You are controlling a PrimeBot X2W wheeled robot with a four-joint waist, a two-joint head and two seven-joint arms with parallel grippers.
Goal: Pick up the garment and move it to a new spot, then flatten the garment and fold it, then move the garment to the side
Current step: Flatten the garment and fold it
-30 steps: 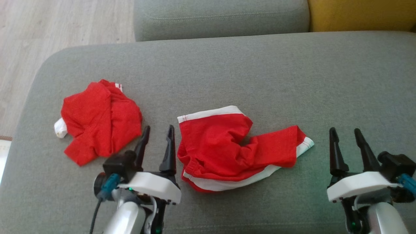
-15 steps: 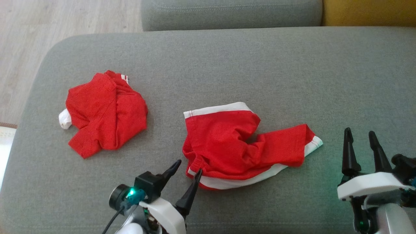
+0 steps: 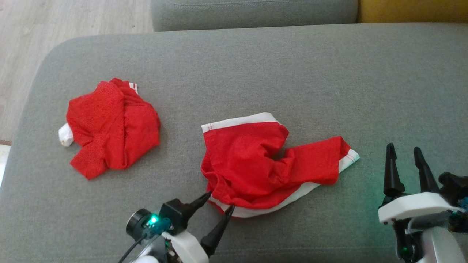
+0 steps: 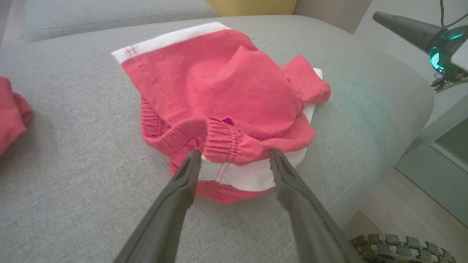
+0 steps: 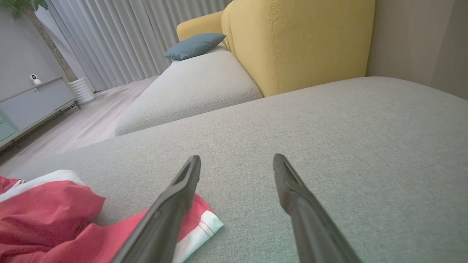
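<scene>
A crumpled red garment (image 3: 263, 160) with white bands lies in the middle of the grey sofa seat (image 3: 292, 73). My left gripper (image 3: 221, 200) stands open at its near-left corner, fingers tilted right. In the left wrist view the open left gripper (image 4: 234, 152) has its fingertips on either side of the garment's (image 4: 226, 91) elastic waistband fold, with nothing pinched. To the garment's right my right gripper (image 3: 403, 147) is open over bare cushion. In the right wrist view the right gripper (image 5: 237, 157) points past the garment's (image 5: 47, 215) white-edged corner.
A second crumpled red garment (image 3: 109, 131) lies at the seat's left. Wooden floor (image 3: 55, 22) shows beyond the seat's left edge. Another grey cushion (image 3: 252, 14) and a yellow backrest (image 5: 299, 40) stand behind. The seat's near edge drops off close behind the left gripper.
My left gripper has dropped back and swung right, from pointing up beside the garment to reaching at its near-left corner. The head camera shifted slightly. The right gripper stays open in place.
</scene>
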